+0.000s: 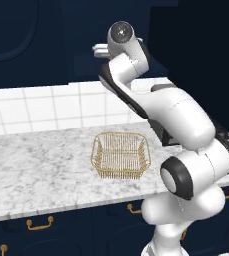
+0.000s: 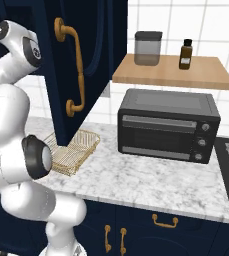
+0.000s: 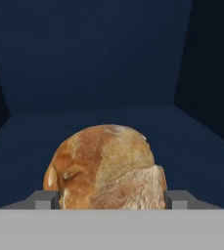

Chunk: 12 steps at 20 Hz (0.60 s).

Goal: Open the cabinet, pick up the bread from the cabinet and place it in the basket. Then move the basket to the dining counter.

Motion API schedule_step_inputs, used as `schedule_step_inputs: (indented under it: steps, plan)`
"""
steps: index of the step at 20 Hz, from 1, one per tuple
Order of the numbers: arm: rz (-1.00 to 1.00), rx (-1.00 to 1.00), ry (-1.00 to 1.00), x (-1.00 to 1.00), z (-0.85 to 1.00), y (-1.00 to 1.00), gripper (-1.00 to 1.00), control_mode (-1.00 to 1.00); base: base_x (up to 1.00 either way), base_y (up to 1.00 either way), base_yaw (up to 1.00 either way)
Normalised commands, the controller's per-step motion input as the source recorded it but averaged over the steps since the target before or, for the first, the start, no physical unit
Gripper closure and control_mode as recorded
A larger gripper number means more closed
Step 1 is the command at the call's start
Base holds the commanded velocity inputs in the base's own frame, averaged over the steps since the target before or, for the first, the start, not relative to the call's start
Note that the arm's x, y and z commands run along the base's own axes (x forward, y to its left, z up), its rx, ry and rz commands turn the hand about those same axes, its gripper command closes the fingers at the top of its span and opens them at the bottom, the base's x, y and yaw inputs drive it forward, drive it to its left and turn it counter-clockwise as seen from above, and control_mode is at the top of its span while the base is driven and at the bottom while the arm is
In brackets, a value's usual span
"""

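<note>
Gripper (image 3: 106, 199) is inside the cabinet (image 2: 73, 65), jaws spread wide with one fingertip either side of the bread (image 3: 105, 167); the fingertips (image 3: 45, 199) sit right at the loaf's flanks, but I cannot tell if they are actually pressing on it, so no confirmed grip. Bread sits on the dark navy cabinet floor, low centre in the hand view, golden crust up, paler cut-looking face toward 4 o'clock. Cabinet door is swung open in the right base view, its brass handle (image 2: 74, 70) facing the camera. Basket (image 1: 121, 154) is on the marble surface (image 1: 41, 170), below the cabinet, nothing visible in it; in the right base view it is partly hidden behind the open door's lower edge. Toaster oven (image 2: 167, 125) stands on the same surface at 3 o'clock from the basket, well apart from it. Wooden shelf (image 2: 173, 72) above the oven holds a grey canister (image 2: 147, 48) and a brown bottle (image 2: 185, 54).
</note>
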Motion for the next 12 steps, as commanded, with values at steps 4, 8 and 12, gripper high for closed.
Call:
schedule_step_inputs:
  steps: [4, 8, 12]
  plan:
    - [0.0, 0.01, -0.01, -1.0, 0.0, 0.06, 1.0, -1.0, 0.0, 0.0, 0.0]
    - [0.0, 0.1, -0.01, -1.0, 0.13, 0.0, 1.0, -1.0, 0.0, 0.0, 0.0]
    - [0.0, 0.14, 0.0, -1.0, 0.06, 0.0, 1.0, -1.0, 0.0, 0.0, 0.0]
